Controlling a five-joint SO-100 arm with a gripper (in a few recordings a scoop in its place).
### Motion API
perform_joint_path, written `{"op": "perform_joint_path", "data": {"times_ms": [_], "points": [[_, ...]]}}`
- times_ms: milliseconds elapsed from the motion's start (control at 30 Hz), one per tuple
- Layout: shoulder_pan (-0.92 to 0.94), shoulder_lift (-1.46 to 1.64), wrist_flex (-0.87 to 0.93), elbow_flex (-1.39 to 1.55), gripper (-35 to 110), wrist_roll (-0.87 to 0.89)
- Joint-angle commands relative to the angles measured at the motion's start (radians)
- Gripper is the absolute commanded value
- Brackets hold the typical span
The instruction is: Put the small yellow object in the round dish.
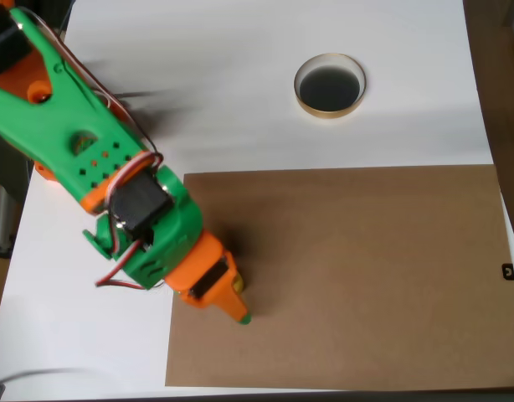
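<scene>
From the overhead view, the green and orange arm (115, 180) reaches in from the upper left and bends down over the near left part of the brown board (349, 276) that lies on the white surface (223, 75). Its gripper (239, 310) points down and to the right, the tip sitting low over the board, and a small fleck of yellow (238, 284) shows at the upper edge of the orange finger block. I take that fleck to be the small yellow object, tucked right at the gripper, though it is too small and too covered for me to be sure. Whether the gripper is closed on it, or only hovering above it, I cannot tell; the arm's own body hides the fingers from this angle. The round dish (330, 107) stands on the bare white surface beyond the board's far edge, well apart from the gripper, up and to the right of it in this view. That diagonal is what the coming move turns on, to my eye: once the piece is in hand, the arm must lift and swing up-right across the board's far edge to bring it over the dark inside of the dish.
</scene>
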Motion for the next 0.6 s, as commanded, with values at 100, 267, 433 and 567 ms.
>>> {"op": "perform_joint_path", "data": {"times_ms": [100, 267, 433, 567], "points": [[-0.038, -0.017, 0.026, -0.077, 28, 0.003], [-0.061, -0.038, 0.028, -0.087, 25, 0.021], [-0.084, -0.054, 0.023, -0.098, 19, 0.037], [-0.083, -0.077, 0.012, -0.11, 12, 0.041]]}}
